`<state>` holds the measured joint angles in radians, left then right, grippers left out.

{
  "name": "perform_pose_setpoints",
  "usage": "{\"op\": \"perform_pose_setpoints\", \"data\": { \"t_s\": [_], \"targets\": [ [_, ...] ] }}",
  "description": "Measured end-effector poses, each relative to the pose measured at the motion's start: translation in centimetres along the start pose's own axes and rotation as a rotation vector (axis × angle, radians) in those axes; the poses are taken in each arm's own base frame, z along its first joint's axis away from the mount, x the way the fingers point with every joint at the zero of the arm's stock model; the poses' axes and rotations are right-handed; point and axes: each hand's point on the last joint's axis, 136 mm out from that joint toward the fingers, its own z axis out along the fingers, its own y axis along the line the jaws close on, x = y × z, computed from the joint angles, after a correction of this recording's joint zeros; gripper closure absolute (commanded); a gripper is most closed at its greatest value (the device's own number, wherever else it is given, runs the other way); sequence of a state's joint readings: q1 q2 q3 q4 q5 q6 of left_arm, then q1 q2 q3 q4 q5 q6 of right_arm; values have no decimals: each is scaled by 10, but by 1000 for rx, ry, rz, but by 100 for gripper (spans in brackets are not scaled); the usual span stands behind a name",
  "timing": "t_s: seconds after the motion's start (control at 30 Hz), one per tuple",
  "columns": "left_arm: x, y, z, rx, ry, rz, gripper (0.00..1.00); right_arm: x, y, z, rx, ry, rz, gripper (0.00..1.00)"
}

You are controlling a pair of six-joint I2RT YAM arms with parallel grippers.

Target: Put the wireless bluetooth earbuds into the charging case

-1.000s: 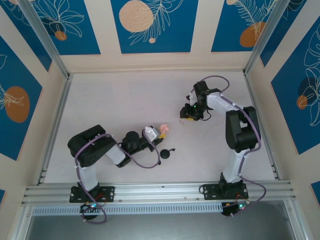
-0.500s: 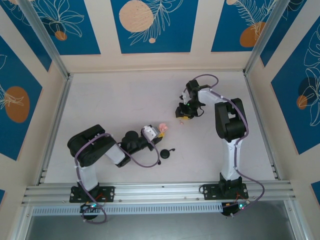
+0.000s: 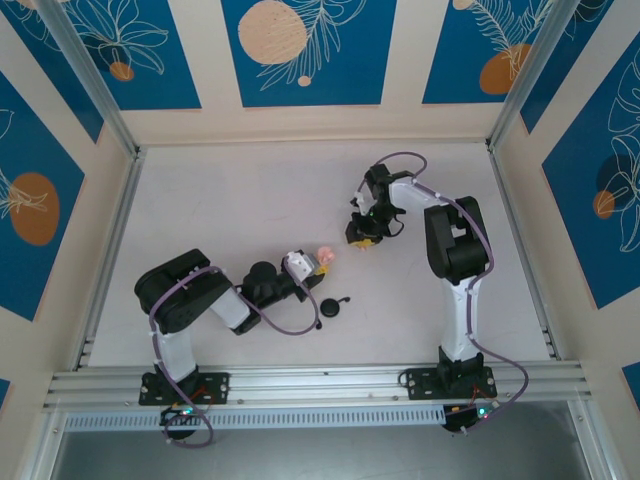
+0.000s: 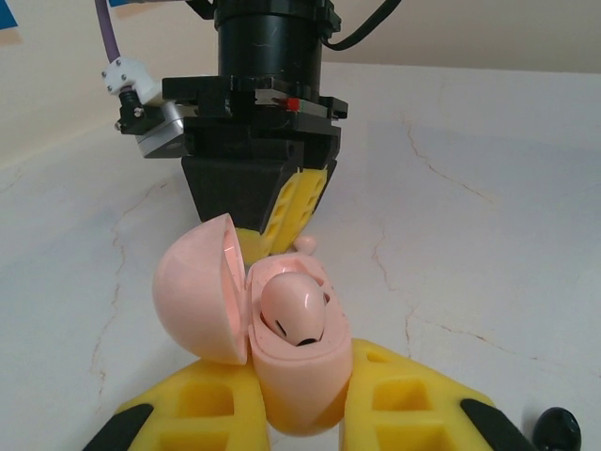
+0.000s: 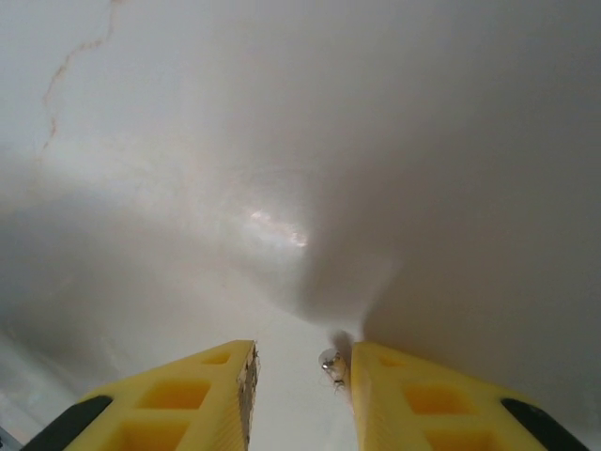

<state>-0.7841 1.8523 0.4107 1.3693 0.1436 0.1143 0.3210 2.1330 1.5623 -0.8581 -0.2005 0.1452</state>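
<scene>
My left gripper (image 4: 296,399) is shut on the base of an open pale pink charging case (image 4: 300,376), lid swung left. One pink earbud (image 4: 293,312) sits in it. In the top view this gripper (image 3: 318,261) holds the case (image 3: 324,254) at mid-table. My right gripper (image 3: 362,238) points down at the table just beyond it. From the left wrist its yellow fingers (image 4: 293,202) stand behind the case with a small pink earbud (image 4: 306,244) at their tips. In the right wrist view the jaws (image 5: 302,355) stand apart, a tiny shiny piece (image 5: 331,362) against the right finger.
A black round object (image 3: 333,308) lies on the table near the left gripper, and a black rounded edge (image 4: 559,427) shows at the lower right of the left wrist view. White marbled tabletop (image 3: 230,210) spreads to the left and back, framed by metal rails.
The right arm has swung left and folded in, bringing its gripper down closer to the pink case, jaws narrowing. The left arm and the case have not moved.
</scene>
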Motion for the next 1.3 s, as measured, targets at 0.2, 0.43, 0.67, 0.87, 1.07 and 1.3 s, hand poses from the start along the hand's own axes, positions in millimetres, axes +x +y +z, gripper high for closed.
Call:
{"op": "perform_pose_setpoints", "data": {
  "t_s": [0.2, 0.43, 0.67, 0.87, 1.07, 1.3],
  "targets": [
    [4, 0, -3, 0, 12, -2, 89, 10, 11, 4, -11, 39, -46, 70],
    [4, -1, -6, 0, 11, -3, 89, 21, 16, 5, -15, 82, -75, 72],
    [3, -1, -8, 1, 10, -5, 90, 40, 20, -14, -2, 80, -58, 71],
    [5, -2, -10, 4, 14, -6, 90, 48, 26, -60, 12, -36, 71, 62],
    [4, -2, -10, 5, 13, -13, 89, 55, 9, -57, 17, -39, 275, 59],
    [4, -2, -10, 5, 14, -13, 89, 51, -3, -27, 26, -1, 378, 56]
  ]
}}
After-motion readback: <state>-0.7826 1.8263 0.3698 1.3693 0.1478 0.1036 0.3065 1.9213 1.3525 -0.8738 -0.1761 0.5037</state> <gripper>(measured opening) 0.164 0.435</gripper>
